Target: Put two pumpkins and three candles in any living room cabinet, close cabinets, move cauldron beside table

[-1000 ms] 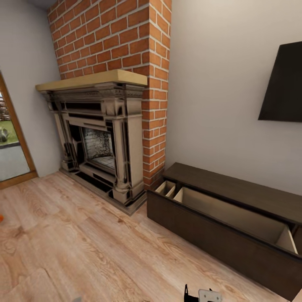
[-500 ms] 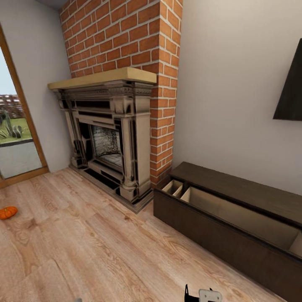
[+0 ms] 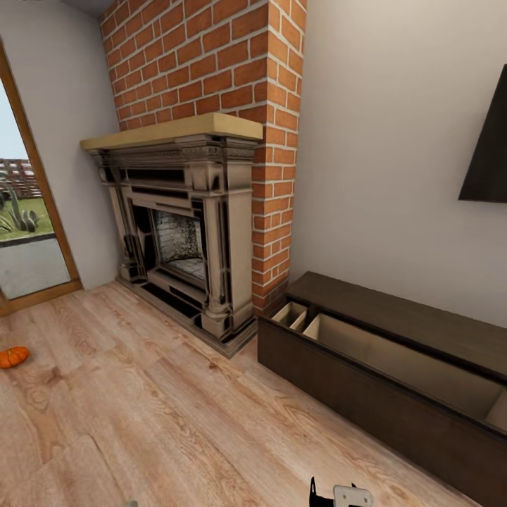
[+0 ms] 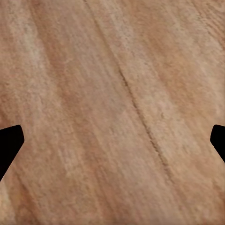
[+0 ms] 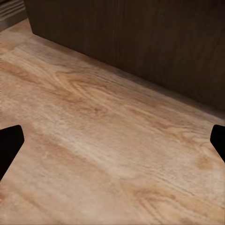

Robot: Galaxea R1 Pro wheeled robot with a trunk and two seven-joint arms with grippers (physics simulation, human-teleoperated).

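**Heading out empty-handed, one pumpkin in sight**

Starting at the tools: both grippers hang spread wide with nothing between the fingers. The left gripper (image 4: 112, 140) looks down on bare plank floor (image 4: 112, 93), its dark fingertips (image 4: 9, 143) at the far edges of the wrist view. The right gripper (image 5: 112, 140) is equally released, hovering over floorboards near the dark front of the cabinet (image 5: 140, 42).

From the head view, the cabinet (image 3: 366, 394) stands against the wall to the right of the brick fireplace (image 3: 204, 211), its long drawer pulled out with the pale interior exposed. A pumpkin (image 3: 13, 356) lies on the floor at the far left, well apart from the cabinet and close to the glass door (image 3: 28, 232). A wall TV (image 3: 489, 148) hangs above the cabinet.

The likely next step is fetching that pumpkin. Risks, as I judge them: the drawer front juts into the room, so a turn of the base could clip it or knock it shut. The pumpkin is round and squat; an off-centre pinch may send it rolling toward the door. It also sits low, so a deep reach could press fingertips into the floor.
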